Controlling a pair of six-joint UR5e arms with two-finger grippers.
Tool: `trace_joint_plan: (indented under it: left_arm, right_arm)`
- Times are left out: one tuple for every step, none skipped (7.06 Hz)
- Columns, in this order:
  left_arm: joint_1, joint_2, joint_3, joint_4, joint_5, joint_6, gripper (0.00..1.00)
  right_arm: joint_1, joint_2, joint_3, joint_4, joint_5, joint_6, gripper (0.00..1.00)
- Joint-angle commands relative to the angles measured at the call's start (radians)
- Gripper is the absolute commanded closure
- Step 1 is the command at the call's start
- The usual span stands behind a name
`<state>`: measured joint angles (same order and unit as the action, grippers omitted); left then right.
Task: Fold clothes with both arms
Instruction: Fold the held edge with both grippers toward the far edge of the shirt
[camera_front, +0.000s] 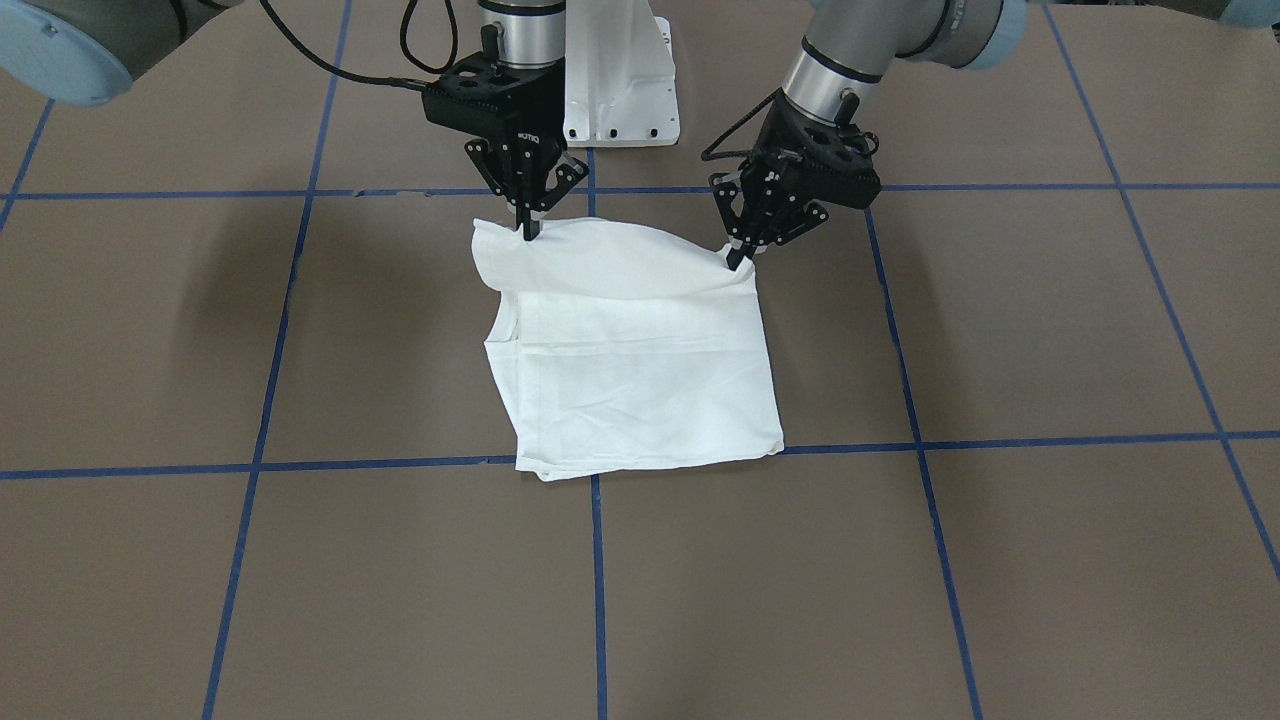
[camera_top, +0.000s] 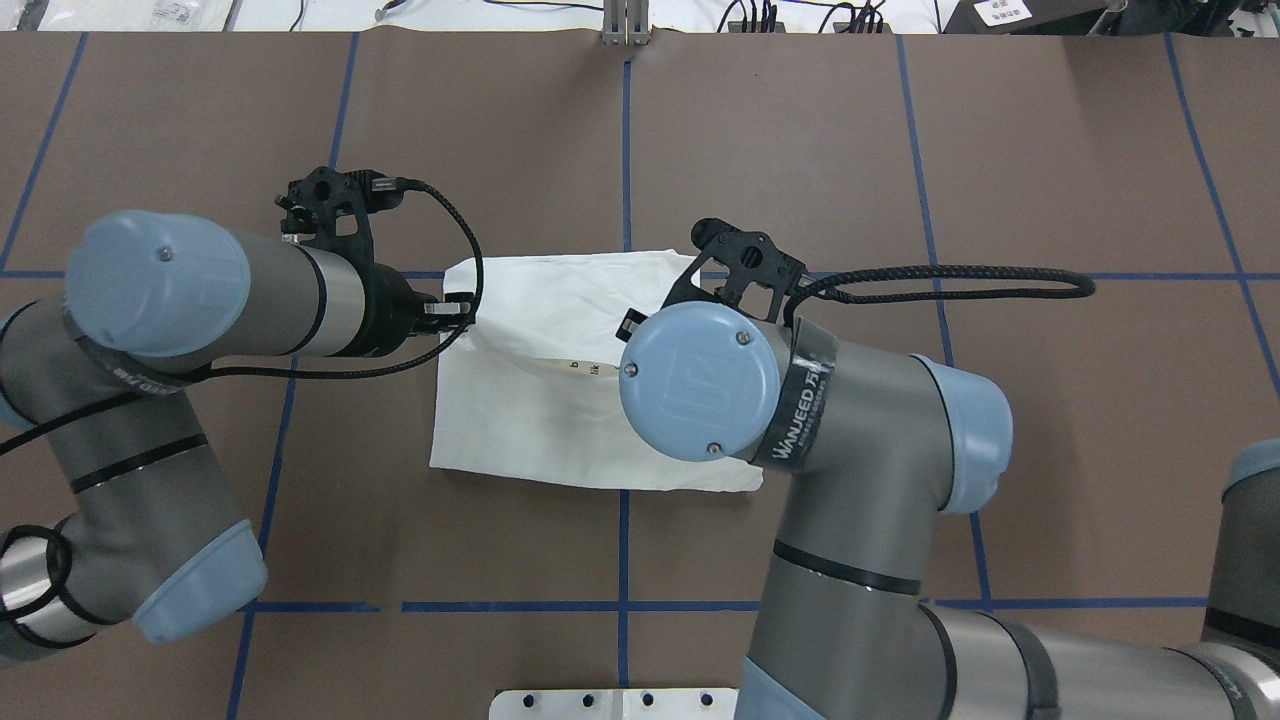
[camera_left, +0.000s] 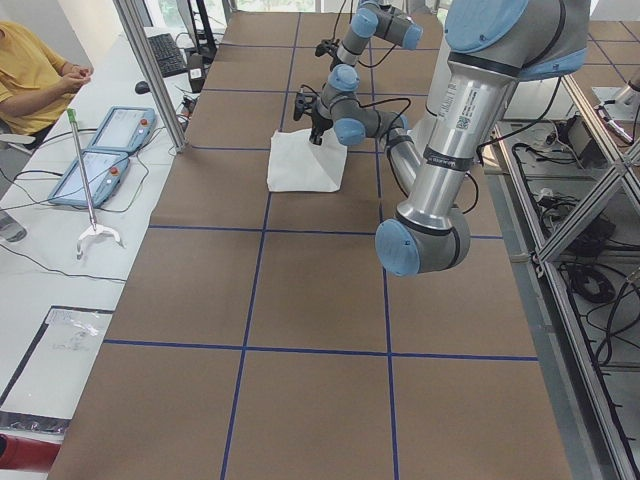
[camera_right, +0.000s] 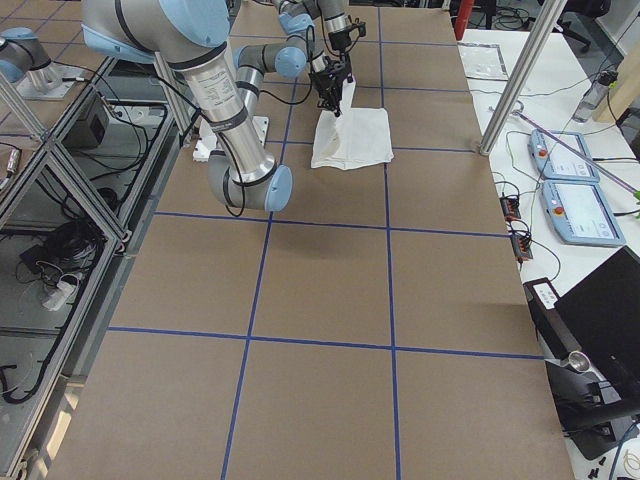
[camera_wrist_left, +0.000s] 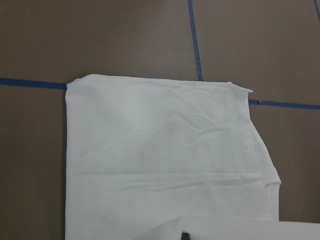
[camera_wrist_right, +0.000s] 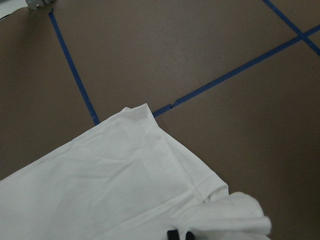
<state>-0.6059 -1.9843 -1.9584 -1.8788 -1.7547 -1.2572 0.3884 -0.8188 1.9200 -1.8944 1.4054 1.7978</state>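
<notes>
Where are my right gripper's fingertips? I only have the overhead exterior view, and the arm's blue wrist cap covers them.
Observer: In the front-facing view the right gripper is shut on the shirt, pinching its edge on the robot's side.
Operator: Is that edge off the table?
Observer: Yes. The front-facing view shows it raised between the two grippers, curling over the flat layers below.
Operator: And the left gripper?
Observer: The left gripper is tilted and shut on the shirt too, at the other end of that raised edge.
</notes>
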Motion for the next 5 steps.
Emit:
trace_joint_plan:
  left_arm:
    - [-0.035,-0.071,0.174,-0.015,0.007,0.053,1.00]
    - [-0.038,-0.079,0.247,-0.066,0.009,0.055,1.00]
    - [-0.040,-0.085,0.306,-0.122,0.009,0.093,1.00]
    - [-0.040,-0.100,0.390,-0.172,0.009,0.107,1.00]
    - [-0.038,-0.108,0.462,-0.253,0.009,0.107,1.00]
  right_arm:
    - [0.056,0.059,-0.218,0.159,0.001,-0.035,1.00]
    - [0.072,0.099,-0.325,0.197,0.003,-0.050,1.00]
    - [0.079,0.107,-0.407,0.272,0.003,-0.054,1.00]
    - [0.084,0.110,-0.467,0.328,0.003,-0.073,1.00]
    - [0.084,0.116,-0.510,0.352,0.003,-0.081,1.00]
